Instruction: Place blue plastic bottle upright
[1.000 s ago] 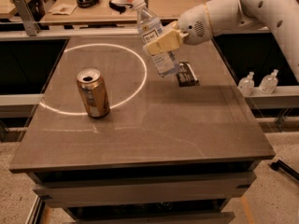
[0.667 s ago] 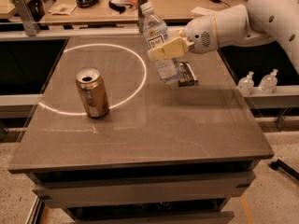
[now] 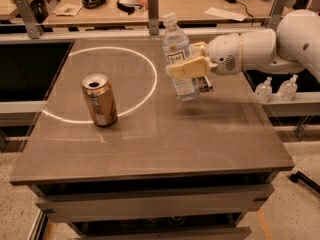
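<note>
Gripper [image 3: 186,59] grips the bottle [image 3: 175,40] at its middle, holding it nearly upright, cap up, seemingly just clear of the surface [image 3: 200,134], so I judge only lowering and release remain; a dark object [image 3: 206,84] behind it is mostly hidden.

Print on blue plastic bottle [image 3: 174,43]: dark text on white label, illegible.
Print on soda can [image 3: 100,100]: none legible.
Position of gripper [image 3: 192,61]: right of the soda can, clamped across the bottle's label.
</note>
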`<state>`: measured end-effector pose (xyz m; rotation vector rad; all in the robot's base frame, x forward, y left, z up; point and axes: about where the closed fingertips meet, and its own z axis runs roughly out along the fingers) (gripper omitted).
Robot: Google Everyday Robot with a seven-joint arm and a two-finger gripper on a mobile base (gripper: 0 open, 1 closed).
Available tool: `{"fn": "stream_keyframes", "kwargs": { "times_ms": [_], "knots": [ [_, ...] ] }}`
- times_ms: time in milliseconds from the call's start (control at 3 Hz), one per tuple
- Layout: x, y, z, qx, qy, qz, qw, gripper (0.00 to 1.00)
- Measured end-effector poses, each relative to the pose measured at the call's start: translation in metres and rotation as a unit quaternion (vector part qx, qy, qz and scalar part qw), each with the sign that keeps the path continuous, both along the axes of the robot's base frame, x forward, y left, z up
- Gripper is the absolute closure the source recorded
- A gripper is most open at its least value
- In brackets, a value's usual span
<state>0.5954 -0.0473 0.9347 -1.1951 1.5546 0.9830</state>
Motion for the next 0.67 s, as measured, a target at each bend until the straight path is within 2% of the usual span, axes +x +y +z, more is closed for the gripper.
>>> {"fn": "stream_keyframes", "kwargs": {
  "times_ms": [333,667],
  "knots": [
    [-0.009,-0.004,-0.006,0.007,-0.023,0.000,0.9997,1.00],
    [-0.021,-0.010,-0.011,0.004,-0.049,-0.015,0.9987,1.00]
  ]
}}
